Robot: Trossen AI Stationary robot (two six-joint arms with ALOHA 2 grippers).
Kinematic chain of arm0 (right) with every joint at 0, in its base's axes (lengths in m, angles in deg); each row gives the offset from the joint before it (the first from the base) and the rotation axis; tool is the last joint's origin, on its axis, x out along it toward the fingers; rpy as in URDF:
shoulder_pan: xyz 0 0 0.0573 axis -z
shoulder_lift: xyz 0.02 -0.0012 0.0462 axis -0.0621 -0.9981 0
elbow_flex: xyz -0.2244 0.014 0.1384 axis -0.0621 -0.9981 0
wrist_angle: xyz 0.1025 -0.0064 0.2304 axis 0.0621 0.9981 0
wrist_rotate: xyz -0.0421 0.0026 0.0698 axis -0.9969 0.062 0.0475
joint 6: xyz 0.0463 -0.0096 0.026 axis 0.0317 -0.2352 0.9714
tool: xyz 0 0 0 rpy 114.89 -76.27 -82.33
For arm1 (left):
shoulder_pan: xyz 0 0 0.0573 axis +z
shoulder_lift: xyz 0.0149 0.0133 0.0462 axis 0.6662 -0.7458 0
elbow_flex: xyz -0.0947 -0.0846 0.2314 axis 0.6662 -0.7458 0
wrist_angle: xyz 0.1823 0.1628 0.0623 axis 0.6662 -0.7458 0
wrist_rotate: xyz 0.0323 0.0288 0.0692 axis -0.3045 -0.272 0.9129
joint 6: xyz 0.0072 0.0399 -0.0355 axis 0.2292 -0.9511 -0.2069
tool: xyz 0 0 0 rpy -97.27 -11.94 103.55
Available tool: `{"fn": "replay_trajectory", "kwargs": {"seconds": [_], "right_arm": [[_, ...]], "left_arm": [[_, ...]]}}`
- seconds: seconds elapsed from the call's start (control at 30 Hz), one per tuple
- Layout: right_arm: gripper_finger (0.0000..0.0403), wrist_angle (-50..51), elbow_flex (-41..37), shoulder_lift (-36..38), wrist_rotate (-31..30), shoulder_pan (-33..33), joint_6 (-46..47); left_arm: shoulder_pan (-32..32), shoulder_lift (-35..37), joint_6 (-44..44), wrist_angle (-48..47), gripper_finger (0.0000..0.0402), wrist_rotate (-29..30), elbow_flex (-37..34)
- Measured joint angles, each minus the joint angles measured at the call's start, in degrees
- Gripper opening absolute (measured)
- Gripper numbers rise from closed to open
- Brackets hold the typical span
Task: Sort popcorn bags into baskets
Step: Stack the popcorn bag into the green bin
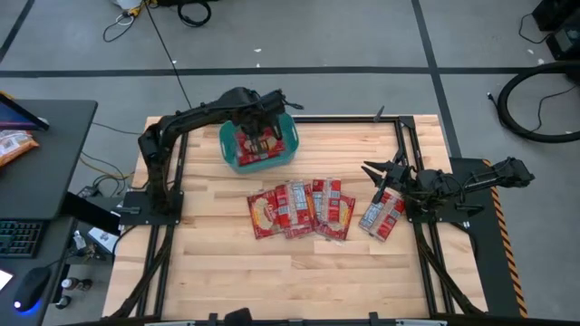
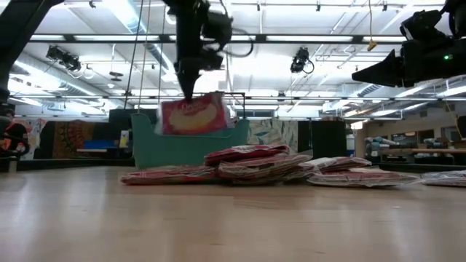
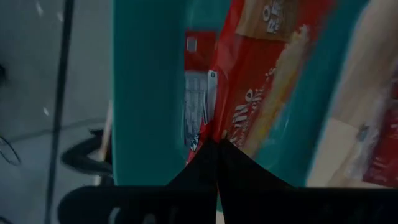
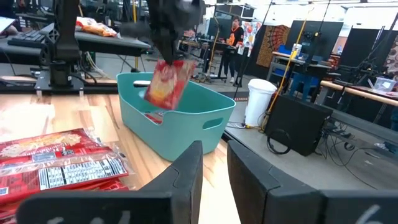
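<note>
The left gripper (image 2: pixel 188 93) pinches a popcorn bag (image 2: pixel 193 114) by its top edge. The bag hangs right under it, over the teal basket (image 4: pixel 186 127). It looks light, thin and floppy, so an edge is a good spot to grab. More bags (image 1: pixel 299 208) lie below the right gripper (image 1: pixel 385 174), whose fingers are spread apart and empty.
</note>
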Motion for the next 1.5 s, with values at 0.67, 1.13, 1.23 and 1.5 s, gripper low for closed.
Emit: {"fn": "replay_trajectory", "kwargs": {"seconds": [0.67, 1.13, 1.23, 1.5], "right_arm": [[0.008, -0.3, 0.0, 0.0, 0.0, 0.0, 0.0], [0.008, -0.3, 0.0, 0.0, 0.0, 0.0, 0.0], [0.008, -0.3, 0.0, 0.0, 0.0, 0.0, 0.0], [0.008, -1.2, 0.0, 0.0, 0.0, 0.0, 0.0]], "left_arm": [[-1.3, -0.1, -0.2, 7.5, 0.0077, 0.9, -11.3], [-16.5, -0.4, -11.5, 15.1, 0.0126, -0.2, -7.4], [-21.4, -0.7, -15.0, 18.5, 0.0126, -0.1, -11.0], [-32.6, -0.7, -31.2, 30.3, 0.0136, 8.9, -22.0]]}}
